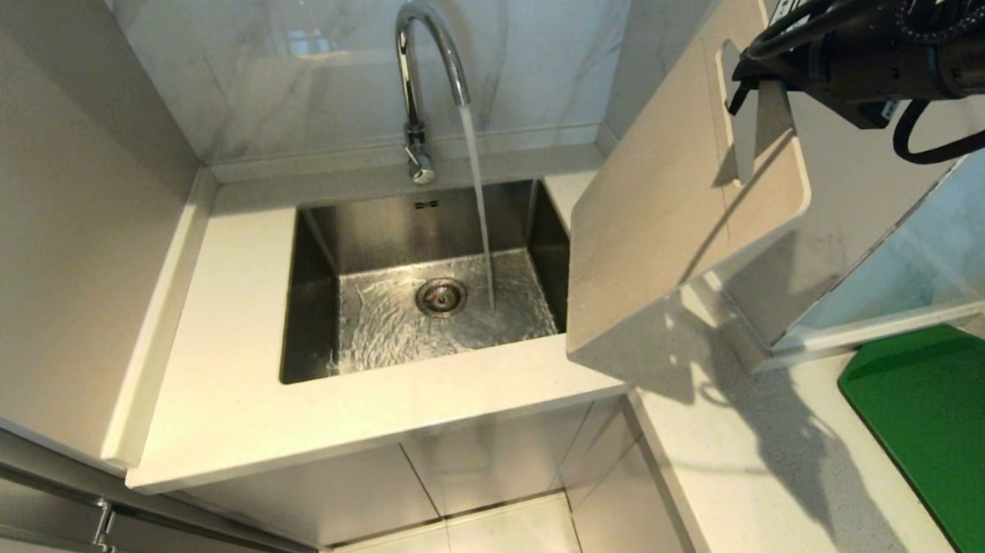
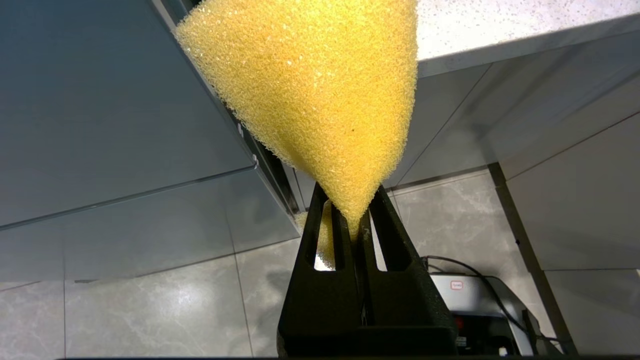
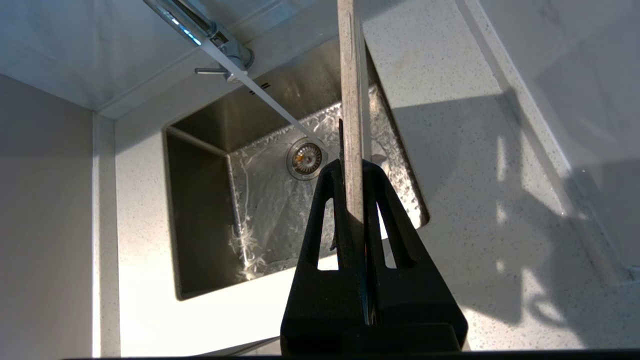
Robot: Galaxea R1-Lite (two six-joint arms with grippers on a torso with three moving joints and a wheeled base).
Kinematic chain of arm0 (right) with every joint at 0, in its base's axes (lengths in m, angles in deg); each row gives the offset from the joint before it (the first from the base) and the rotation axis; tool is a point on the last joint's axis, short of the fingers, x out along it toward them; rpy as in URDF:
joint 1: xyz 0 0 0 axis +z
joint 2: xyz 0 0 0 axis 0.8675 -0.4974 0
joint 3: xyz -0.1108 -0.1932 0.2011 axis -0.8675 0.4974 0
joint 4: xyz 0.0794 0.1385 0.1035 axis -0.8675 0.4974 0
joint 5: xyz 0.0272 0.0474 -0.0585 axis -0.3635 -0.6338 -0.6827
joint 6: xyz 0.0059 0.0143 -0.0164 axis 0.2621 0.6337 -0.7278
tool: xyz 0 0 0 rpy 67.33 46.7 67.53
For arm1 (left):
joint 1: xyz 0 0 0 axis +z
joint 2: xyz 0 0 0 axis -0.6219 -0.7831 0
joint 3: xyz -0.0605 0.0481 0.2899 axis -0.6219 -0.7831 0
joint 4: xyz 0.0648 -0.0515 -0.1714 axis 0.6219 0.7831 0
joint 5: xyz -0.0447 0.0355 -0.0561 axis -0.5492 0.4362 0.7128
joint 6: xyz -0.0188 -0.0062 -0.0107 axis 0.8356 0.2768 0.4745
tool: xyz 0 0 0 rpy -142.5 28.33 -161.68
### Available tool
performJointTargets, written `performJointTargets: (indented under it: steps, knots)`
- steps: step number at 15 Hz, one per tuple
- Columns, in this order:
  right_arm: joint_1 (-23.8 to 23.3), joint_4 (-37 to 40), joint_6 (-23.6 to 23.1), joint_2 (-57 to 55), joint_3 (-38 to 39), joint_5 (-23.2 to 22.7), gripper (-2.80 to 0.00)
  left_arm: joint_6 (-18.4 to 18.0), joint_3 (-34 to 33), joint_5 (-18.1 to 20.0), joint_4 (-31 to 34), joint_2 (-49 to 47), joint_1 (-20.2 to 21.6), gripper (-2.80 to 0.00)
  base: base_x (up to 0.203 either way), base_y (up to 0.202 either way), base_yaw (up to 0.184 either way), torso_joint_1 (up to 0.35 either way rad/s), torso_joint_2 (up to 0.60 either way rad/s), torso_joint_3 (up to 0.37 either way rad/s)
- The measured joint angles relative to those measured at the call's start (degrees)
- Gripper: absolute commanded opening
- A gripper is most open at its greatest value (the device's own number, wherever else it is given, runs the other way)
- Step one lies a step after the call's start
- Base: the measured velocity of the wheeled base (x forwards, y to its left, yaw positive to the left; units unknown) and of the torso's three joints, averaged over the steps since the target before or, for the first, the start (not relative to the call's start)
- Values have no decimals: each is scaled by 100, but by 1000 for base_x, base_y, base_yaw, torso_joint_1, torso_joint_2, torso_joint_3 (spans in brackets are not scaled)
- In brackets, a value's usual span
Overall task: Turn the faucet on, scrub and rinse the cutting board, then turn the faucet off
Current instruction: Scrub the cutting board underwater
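White speckled worktop (image 1: 229, 398) wraps a steel sink (image 1: 317, 302) in the head view. The faucet (image 1: 423, 66), at twelve o'clock, is already running into the basin. At two o'clock the cutting board (image 1: 669, 226) hangs tilted over the sink's right edge, held by the right gripper (image 1: 754, 93) near its slot handle; scrubbing, rinsing and shutting off remain.

Left wrist: the left gripper (image 2: 352, 225), low by the cabinets, has its jaws pinched on a yellow sponge (image 2: 315, 85).

Right wrist: the jaws clamp the board's edge, board upright above the sink, beside the stream.
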Motion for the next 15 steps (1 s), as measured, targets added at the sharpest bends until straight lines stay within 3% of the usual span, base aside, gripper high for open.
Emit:
performJointTargets:
  steps: [7, 15]
  knots:
    - [1, 76, 16, 10, 4, -5, -280, 40, 0, -3, 0, 0, 0, -280, 12, 0, 1, -1, 1, 0]
    - [1, 195, 23, 127, 1, -6, -280, 37, -2, -1, -2, 0, 0, -280, 194, 0, -3, 5, 3, 4]
